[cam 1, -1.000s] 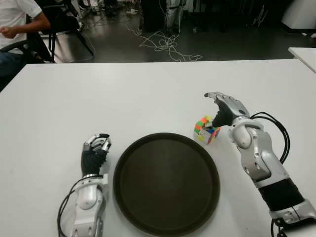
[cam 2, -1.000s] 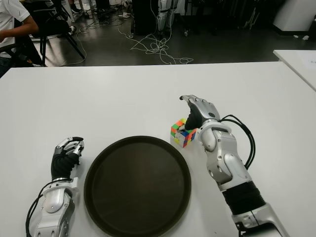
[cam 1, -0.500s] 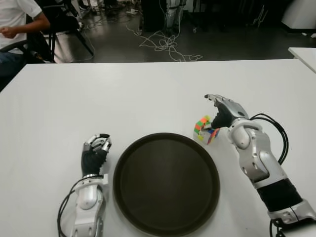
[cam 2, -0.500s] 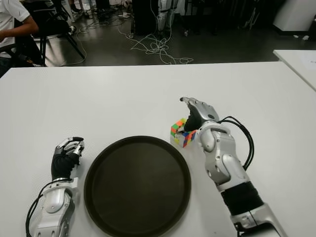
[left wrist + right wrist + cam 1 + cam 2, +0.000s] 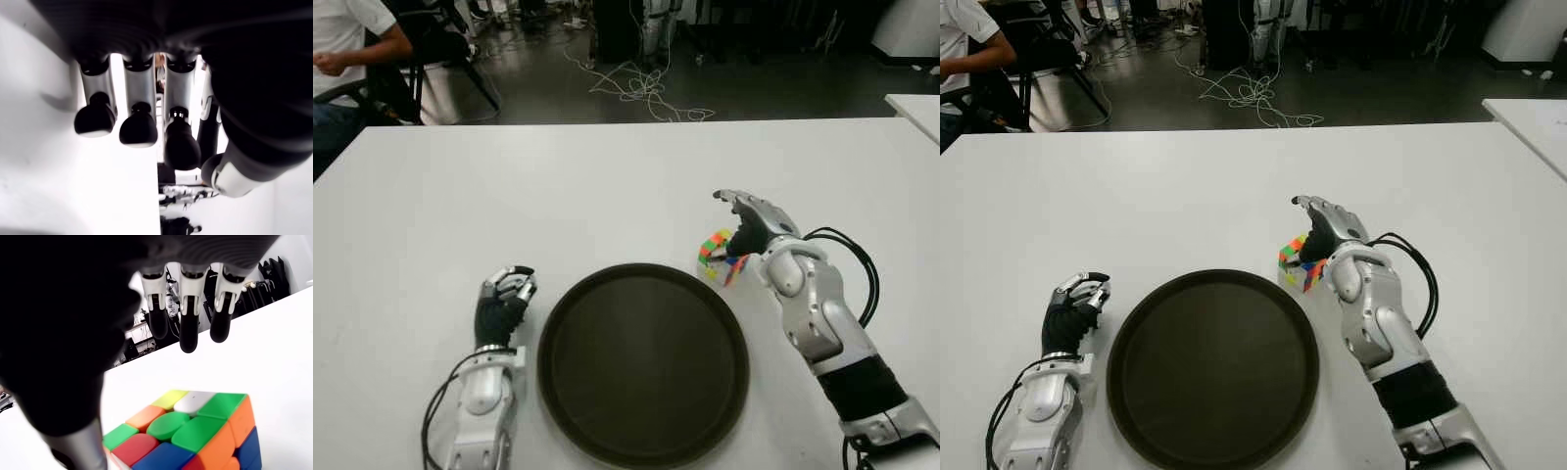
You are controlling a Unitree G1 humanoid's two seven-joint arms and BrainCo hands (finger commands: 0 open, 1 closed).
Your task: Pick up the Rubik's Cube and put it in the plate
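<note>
My right hand (image 5: pixel 751 223) hovers spread over the Rubik's Cube (image 5: pixel 721 257), gripping nothing; the cube sits just right of the plate (image 5: pixel 643 360). Reach step: next, close around it. My left hand (image 5: pixel 503 298) shows curled, left of the plate.

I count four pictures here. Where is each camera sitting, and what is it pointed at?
Left eye view: on the head, looking down at the white table; both arms show, left hand beside the dark plate.
Right eye view: the same scene from slightly aside.
Left wrist view: on the left wrist, facing its own curled fingers.
Right wrist view: on the right wrist, facing its open right hand above the cube.
Shared: cube and right hand.
</note>
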